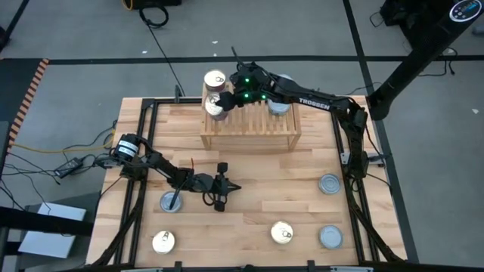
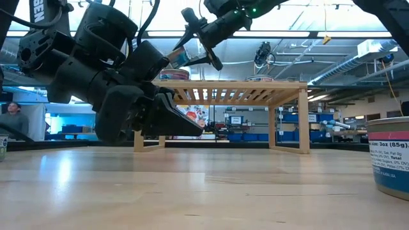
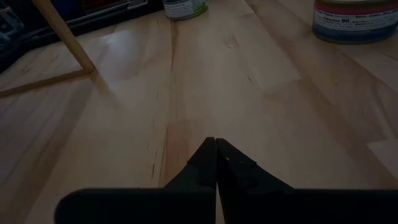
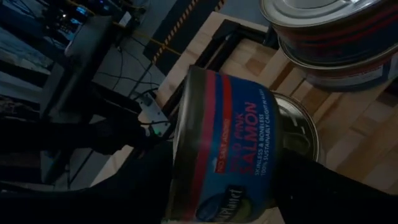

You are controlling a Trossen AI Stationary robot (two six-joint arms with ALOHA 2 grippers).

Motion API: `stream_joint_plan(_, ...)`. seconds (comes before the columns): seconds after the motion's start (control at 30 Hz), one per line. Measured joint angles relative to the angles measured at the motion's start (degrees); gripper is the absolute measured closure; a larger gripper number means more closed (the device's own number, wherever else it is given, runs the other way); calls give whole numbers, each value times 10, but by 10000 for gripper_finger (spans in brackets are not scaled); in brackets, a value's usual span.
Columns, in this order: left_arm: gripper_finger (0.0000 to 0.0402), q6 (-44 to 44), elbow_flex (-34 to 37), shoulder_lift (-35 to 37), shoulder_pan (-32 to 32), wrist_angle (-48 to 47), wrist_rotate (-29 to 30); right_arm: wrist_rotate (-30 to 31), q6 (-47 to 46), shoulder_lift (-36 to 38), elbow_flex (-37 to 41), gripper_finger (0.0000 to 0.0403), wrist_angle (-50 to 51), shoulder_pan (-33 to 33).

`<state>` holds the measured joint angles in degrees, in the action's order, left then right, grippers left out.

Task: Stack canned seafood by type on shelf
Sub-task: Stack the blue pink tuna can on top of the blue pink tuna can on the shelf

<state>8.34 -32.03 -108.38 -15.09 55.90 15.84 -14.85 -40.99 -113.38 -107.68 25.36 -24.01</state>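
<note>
Shelf point(image 1: 249, 125): tins stacked at its left end; two silver-topped tins point(image 1: 278, 104) farther right.
Right claw point(image 1: 224, 97): over the left stack; salmon tin point(image 4: 239, 149) sits between its fingers, grip uncertain.
Left claw point(image 1: 236, 187): fingers together, low over the table point(image 1: 257, 204).
Right wrist view only: salmon label legible.
Table: five loose tins.

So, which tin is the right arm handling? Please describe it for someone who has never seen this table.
Find the wooden shelf at the table's far edge. On its left end, gold-topped tins are stacked. The tin sits tilted between the right end effector's fingers there, with a blue pink-salmon label and red stripes.
</note>
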Motion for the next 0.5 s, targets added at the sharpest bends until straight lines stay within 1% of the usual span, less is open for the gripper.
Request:
stream_joint_plan(0.23,397,0,0,0,0,0,0,2,17,0,0,117,0,-4)
stream_joint_plan(0.33,397,0,0,0,0,-1,0,2,32,0,0,114,1,-5)
stream_joint_plan(0.5,397,0,0,0,0,-1,0,4,51,0,0,121,17,-10)
